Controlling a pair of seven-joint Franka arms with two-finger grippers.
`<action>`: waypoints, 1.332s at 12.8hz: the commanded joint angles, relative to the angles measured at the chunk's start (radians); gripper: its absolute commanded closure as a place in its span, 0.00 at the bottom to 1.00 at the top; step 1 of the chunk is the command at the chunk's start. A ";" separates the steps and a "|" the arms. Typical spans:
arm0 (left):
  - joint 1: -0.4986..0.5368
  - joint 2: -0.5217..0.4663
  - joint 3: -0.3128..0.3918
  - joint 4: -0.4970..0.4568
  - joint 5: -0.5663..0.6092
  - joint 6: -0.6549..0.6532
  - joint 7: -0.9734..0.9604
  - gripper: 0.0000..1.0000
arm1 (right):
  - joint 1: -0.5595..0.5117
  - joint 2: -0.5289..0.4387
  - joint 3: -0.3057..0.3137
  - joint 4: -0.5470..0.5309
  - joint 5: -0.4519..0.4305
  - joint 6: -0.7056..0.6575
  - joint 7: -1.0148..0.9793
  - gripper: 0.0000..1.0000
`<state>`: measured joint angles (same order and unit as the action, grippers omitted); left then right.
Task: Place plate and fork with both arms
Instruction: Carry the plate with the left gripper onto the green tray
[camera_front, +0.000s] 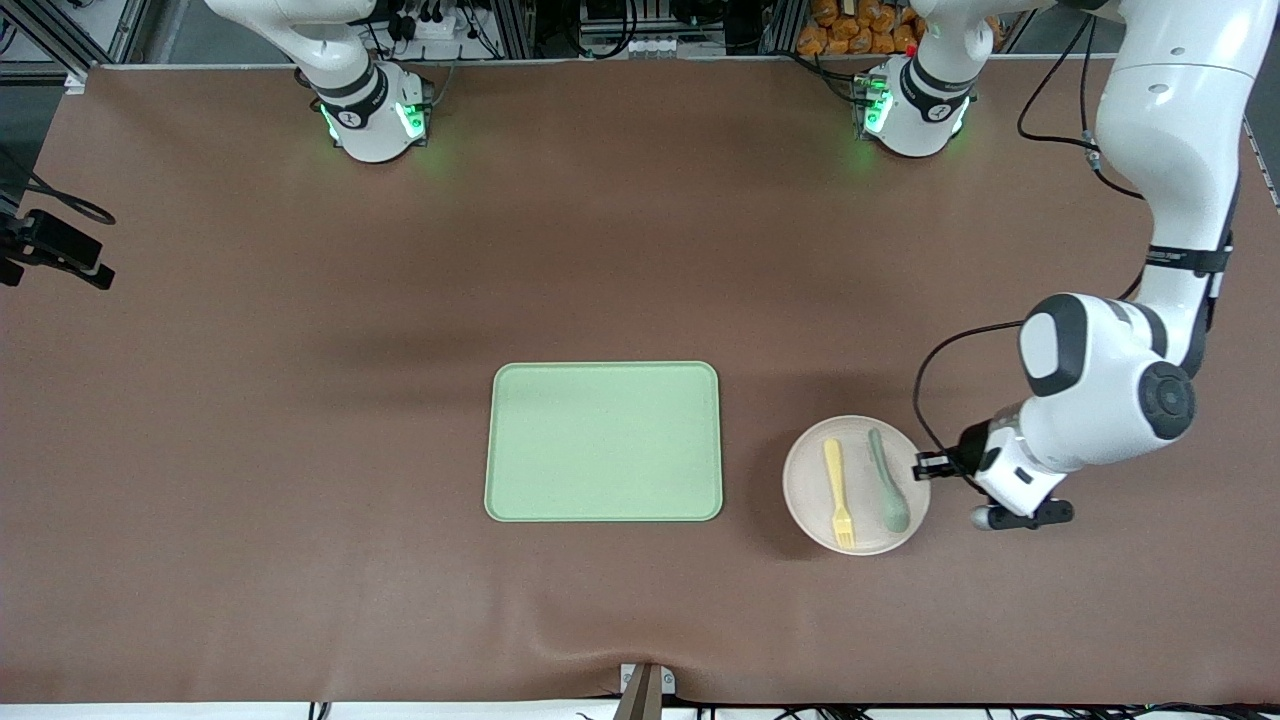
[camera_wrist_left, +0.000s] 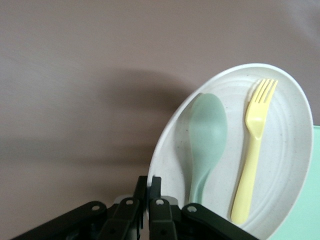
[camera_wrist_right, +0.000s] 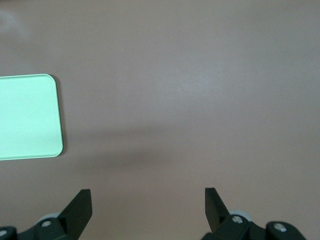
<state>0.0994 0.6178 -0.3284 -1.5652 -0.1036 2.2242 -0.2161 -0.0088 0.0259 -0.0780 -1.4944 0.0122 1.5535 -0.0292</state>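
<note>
Now | left hand (camera_front: 925, 466) clamped on plate (camera_front: 815, 500) rim, lower right of frame | fork (camera_front: 838, 492), spoon (camera_front: 886, 482) on plate | right hand (camera_wrist_right: 147, 210) spread wide over counter (camera_front: 300, 400) | no readable writing.

I see a brown mat (camera_front: 600, 250) covering the table edge to edge, metal framing (camera_front: 60, 40) and cables (camera_front: 440, 25) along its top edge.

No text, label, brand or number can be read anywhere — the dark band on the left arm (camera_front: 1187, 258) carries pale marks (perhaps lettering), and each base collar (camera_front: 350, 117) bears a small emblem, neither legible.
</note>
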 joint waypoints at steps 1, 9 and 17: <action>-0.085 0.014 0.005 0.026 -0.018 0.005 -0.087 1.00 | -0.003 0.008 -0.003 0.017 0.008 -0.013 -0.002 0.00; -0.305 0.115 0.022 0.070 -0.007 0.175 -0.310 1.00 | -0.003 0.009 -0.002 0.017 0.008 -0.007 -0.006 0.00; -0.540 0.198 0.146 0.071 0.001 0.371 -0.450 1.00 | 0.003 0.023 0.000 0.023 0.009 -0.003 -0.011 0.00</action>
<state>-0.4250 0.8090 -0.1962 -1.5193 -0.1037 2.5889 -0.6446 -0.0085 0.0383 -0.0782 -1.4944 0.0129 1.5559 -0.0293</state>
